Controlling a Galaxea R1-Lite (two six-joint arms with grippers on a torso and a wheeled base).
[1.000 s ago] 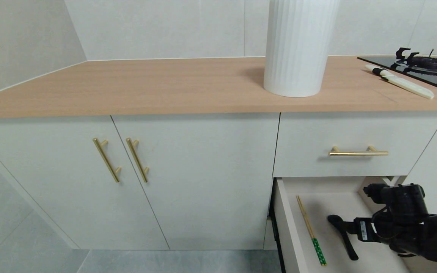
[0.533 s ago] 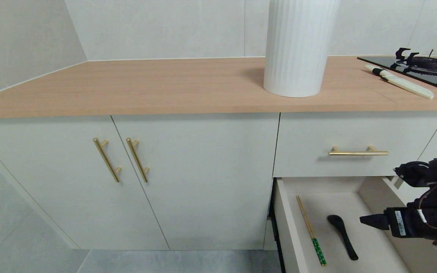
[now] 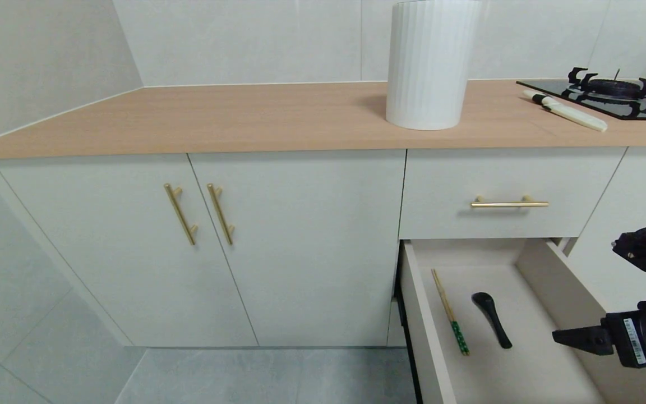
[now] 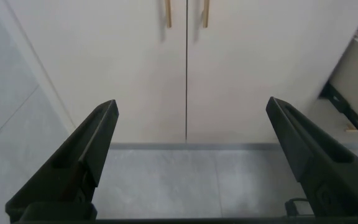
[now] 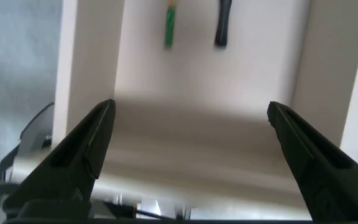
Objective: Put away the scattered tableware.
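Observation:
The lower drawer [image 3: 419, 331] is pulled out. A pair of wooden chopsticks with green ends [image 3: 450, 318] lies in it along the left wall, and a black spoon [image 3: 491, 317] lies beside them. A white knife with a black band [image 3: 567, 110] lies on the wooden counter near the stove. My right gripper [image 3: 581, 320] hangs open and holds nothing, above the drawer's right wall. The right wrist view looks down between its fingers [image 5: 190, 109] at the chopsticks [image 5: 169, 25] and the spoon [image 5: 222, 25]. My left gripper [image 4: 191, 104] is open and faces the cabinet doors low near the floor.
A tall white ribbed cylinder [image 3: 427, 64] stands on the counter [image 3: 244, 120]. A black gas stove [image 3: 614, 92] sits at the far right. Above the open drawer is a closed drawer with a gold handle [image 3: 509, 203]. Two cabinet doors with gold handles [image 3: 199, 213] stand on the left.
My right gripper drew back to the right, out of the drawer. The head camera has shifted, so the whole scene sits differently.

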